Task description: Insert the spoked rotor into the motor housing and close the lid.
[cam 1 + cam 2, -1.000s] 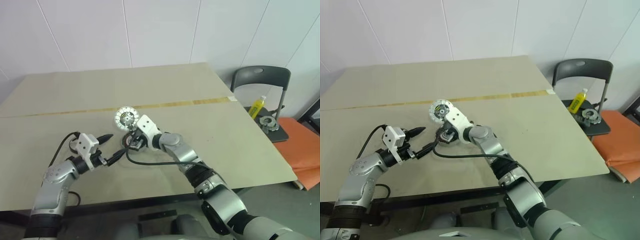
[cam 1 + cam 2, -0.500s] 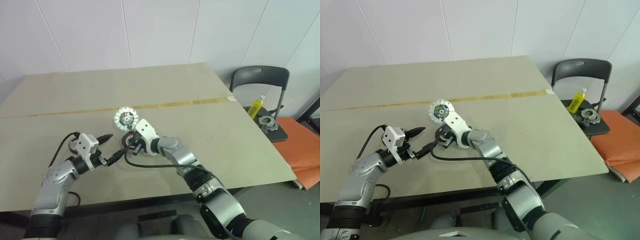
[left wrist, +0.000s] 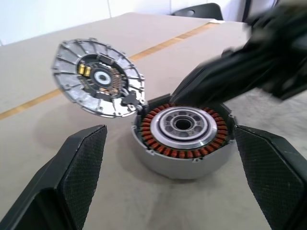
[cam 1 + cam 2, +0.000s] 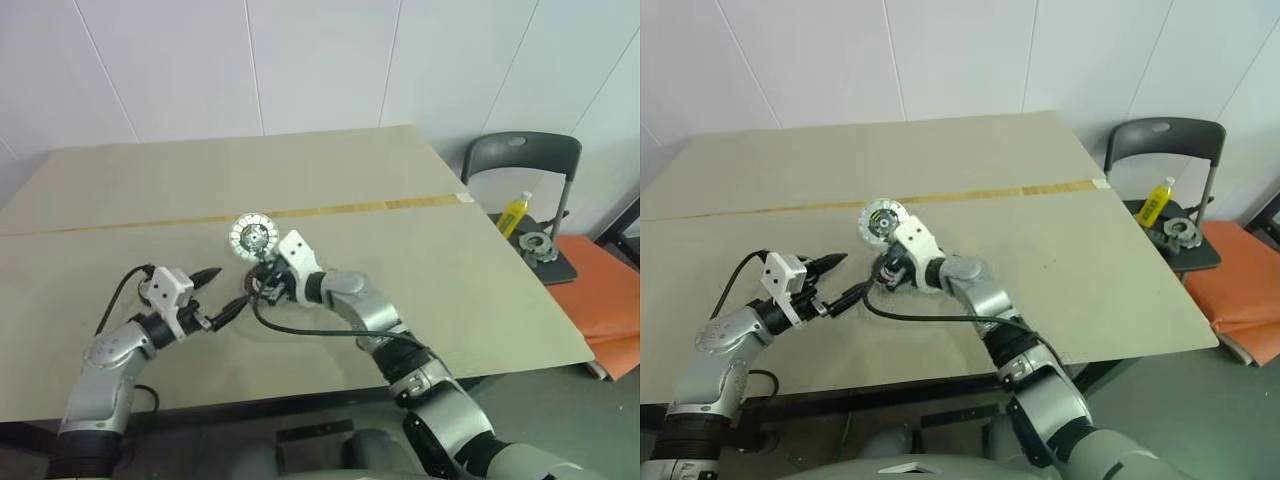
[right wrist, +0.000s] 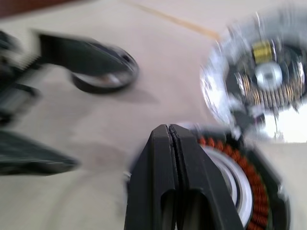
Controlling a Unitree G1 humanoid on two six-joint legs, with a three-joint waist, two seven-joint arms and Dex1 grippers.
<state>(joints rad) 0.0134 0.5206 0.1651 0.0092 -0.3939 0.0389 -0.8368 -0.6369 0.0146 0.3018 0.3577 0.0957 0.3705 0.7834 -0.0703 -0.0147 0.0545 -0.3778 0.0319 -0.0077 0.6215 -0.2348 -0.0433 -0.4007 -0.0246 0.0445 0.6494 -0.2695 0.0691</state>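
Raised slightly, the clenched right end effector [image 5: 171, 139] hovers over the copper-wound motor housing [image 3: 183, 139], lid [image 3: 98, 79] propped open.

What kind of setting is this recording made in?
Probably a plain lab or workshop room: a bare tan table against white wall panels, with a folding chair alongside holding spare parts.
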